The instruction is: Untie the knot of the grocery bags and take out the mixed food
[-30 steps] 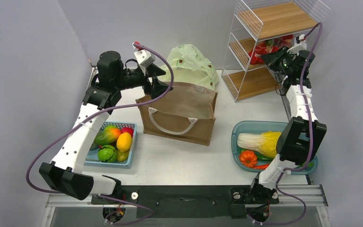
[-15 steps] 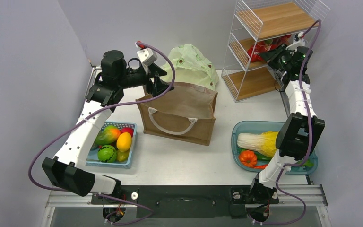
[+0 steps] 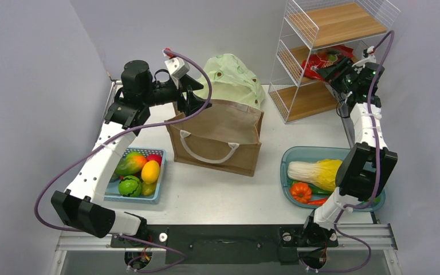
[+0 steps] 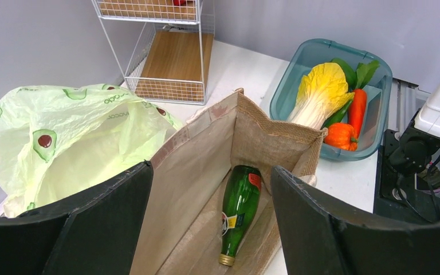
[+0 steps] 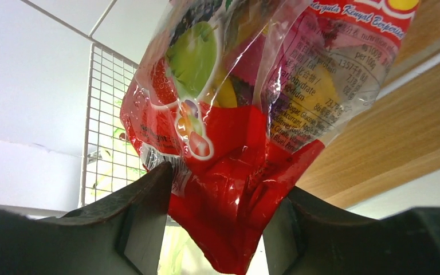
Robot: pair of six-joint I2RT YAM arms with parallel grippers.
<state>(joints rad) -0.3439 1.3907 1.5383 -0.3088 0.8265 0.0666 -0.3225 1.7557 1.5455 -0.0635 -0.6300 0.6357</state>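
Note:
The brown paper bag [image 3: 217, 137] stands open mid-table, and a dark green bottle [image 4: 239, 209] lies on its floor. My left gripper [image 3: 188, 103] hovers open over the bag's back-left rim, nothing between its fingers [image 4: 109, 223]. Behind it slumps the pale green plastic bag [image 3: 232, 77], its mouth slack in the left wrist view [image 4: 74, 137]; no knot shows. My right gripper [image 3: 337, 67] is at the wire shelf's middle level. Its jaws stand apart around the lower end of the red packet [image 5: 229, 166], which rests on the shelf board [image 3: 321, 60].
A white wire shelf [image 3: 321, 86] with wooden boards stands back right. The blue basket [image 3: 159, 186] at left holds a mango [image 3: 130, 163], a yellow fruit and a round green fruit [image 3: 129, 186]. The teal tub [image 3: 298, 152] at right holds the cabbage [image 3: 315, 172] and a ribbed orange piece [image 3: 301, 192].
My right gripper stayed by the red packet at the shelf's middle level and its jaws have spread from shut. The left arm shifted slightly over the paper bag.

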